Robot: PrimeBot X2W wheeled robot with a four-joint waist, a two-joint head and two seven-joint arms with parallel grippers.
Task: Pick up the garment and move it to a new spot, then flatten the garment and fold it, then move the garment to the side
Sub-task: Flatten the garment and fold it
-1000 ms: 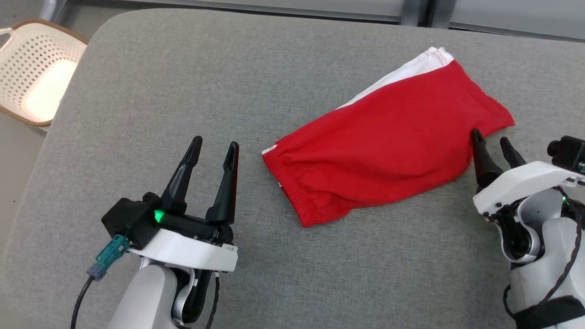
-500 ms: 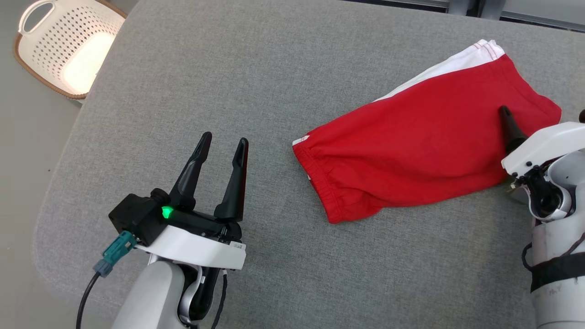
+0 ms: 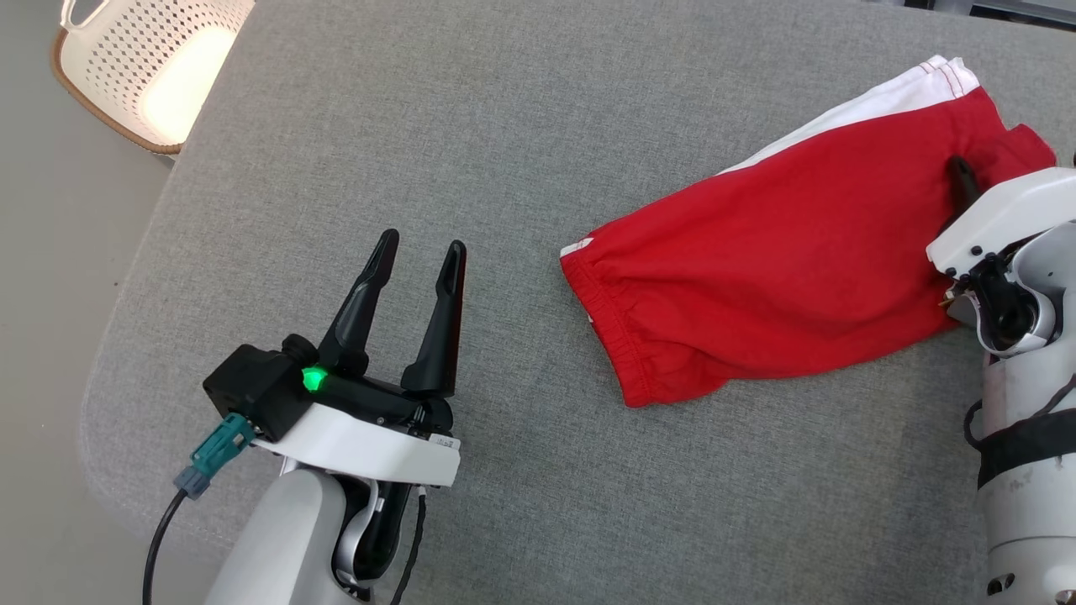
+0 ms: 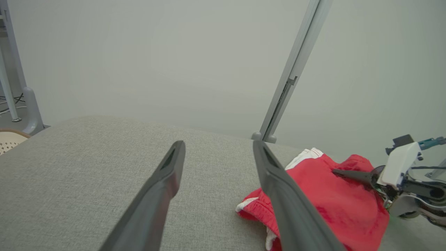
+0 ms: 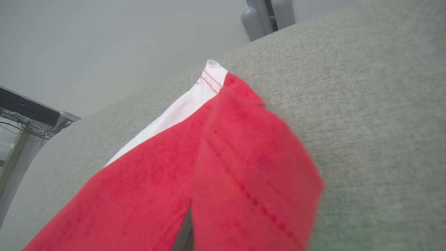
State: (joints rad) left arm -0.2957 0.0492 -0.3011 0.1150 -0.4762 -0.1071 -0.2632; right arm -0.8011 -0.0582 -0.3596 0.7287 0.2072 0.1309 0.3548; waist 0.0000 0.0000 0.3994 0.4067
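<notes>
Since a second ago your right gripper [image 3: 965, 181] has pushed onto the red garment [image 3: 782, 252], which lies at the right of the grey pad [image 3: 504, 126], and pinched its far-right hem, seemingly ready for the lift; left gripper [image 3: 420, 245] waits near-left, fingers wide, empty.

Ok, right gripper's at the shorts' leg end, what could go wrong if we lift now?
The right gripper has just a small fold near the leg hem of the garment, and its lower finger is hidden under cloth, so the grip may slip on lifting. The left gripper is open and apart from the cloth; a one-ended lift would likely drag and bunch the waistband.
</notes>
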